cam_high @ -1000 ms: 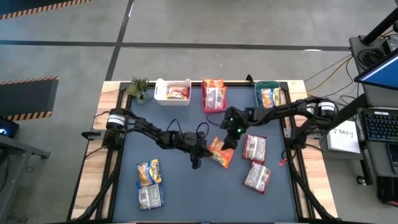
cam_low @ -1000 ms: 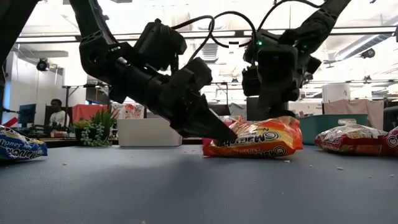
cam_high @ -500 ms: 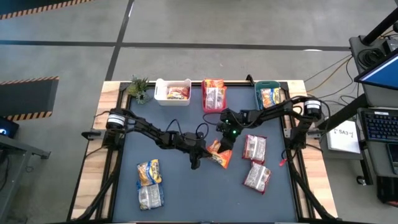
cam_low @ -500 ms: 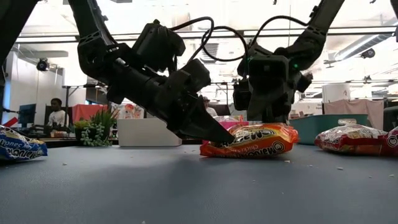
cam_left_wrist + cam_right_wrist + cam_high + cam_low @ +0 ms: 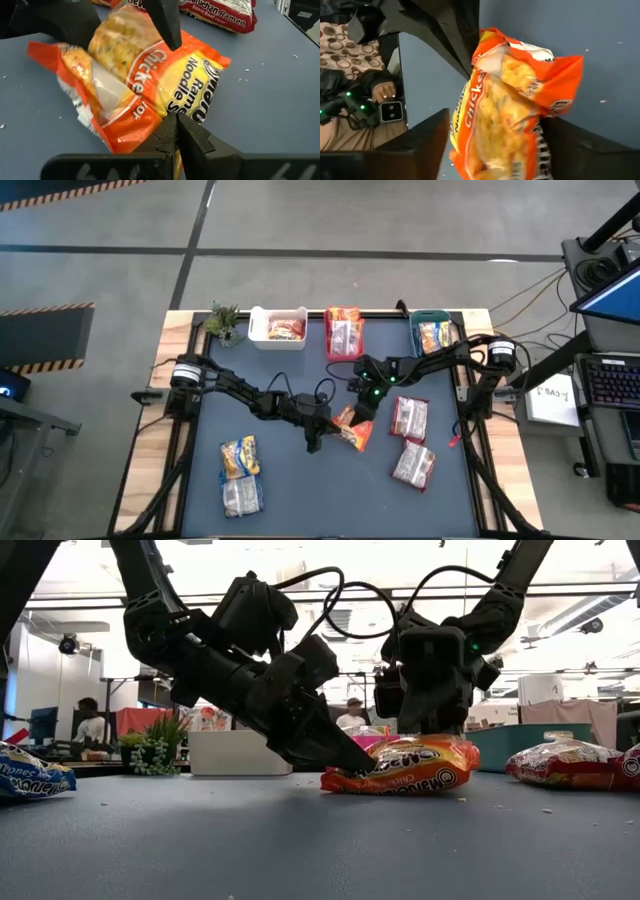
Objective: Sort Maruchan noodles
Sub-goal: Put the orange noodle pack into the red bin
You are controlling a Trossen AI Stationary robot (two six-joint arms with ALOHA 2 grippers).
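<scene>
- The orange crinkly plastic noodle packet [image 5: 353, 427] lies near the middle of the dark blue table [image 5: 300, 490], and both arms meet at it.
- The left gripper [image 5: 176, 131] has its two dark fingers pressed together, tips pinching the near edge of the orange packet.
- The right gripper [image 5: 490, 145] comes down on the same packet from the far side; its fingers are spread wide with the packet between them, one finger at each side. In the low view the packet [image 5: 397, 767] rests on the table under this gripper.
- Two silvery-white and red packets [image 5: 409, 417] lie just to the right of the orange one, one nearer the front [image 5: 413, 465].
- A blue-yellow packet [image 5: 238, 457] and a pale packet [image 5: 241, 497] lie at the front left, well apart from the grippers.
- At the far edge stand a white plastic bin [image 5: 277, 327], a pink bin [image 5: 344, 333] and a teal bin [image 5: 435, 332], each with packets inside, and a small green plant [image 5: 223, 323] beside the white one.
</scene>
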